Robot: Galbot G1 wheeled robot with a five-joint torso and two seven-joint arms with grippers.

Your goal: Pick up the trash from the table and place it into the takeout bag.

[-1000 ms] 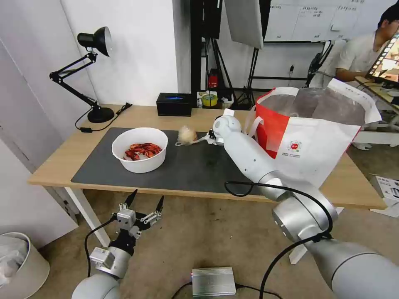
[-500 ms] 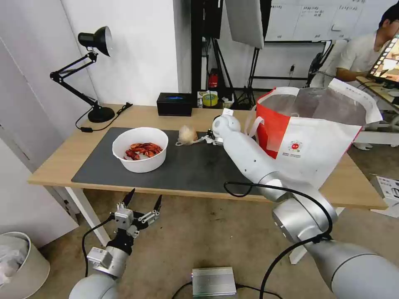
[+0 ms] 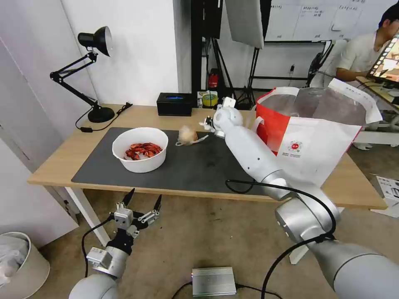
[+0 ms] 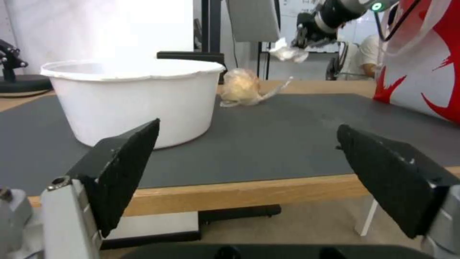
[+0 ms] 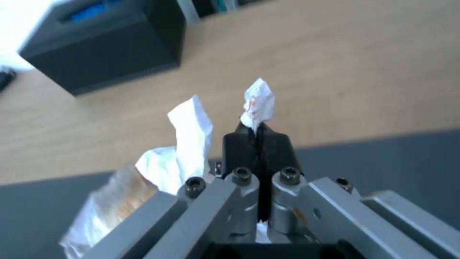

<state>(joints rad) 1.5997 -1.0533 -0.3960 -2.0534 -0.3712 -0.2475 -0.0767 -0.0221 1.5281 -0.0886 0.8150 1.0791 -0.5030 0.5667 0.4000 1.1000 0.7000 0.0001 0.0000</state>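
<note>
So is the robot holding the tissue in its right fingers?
Yes, the right gripper has its fingers shut on the crumpled white tissue.

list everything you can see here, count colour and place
bowl: 1, white, red shells inside, mat's left part
wrapped ball: 1, beige, mat's far edge
tissue: 1, white, crumpled, pinched above the table
takeout bag: 1, white and red, table's right
mat: 1, dark grey, on table
black box: 1, table's back edge
lamp: 1, black, back left corner
right gripper: shut on tissue
left gripper: open, in front of table's front edge
</note>
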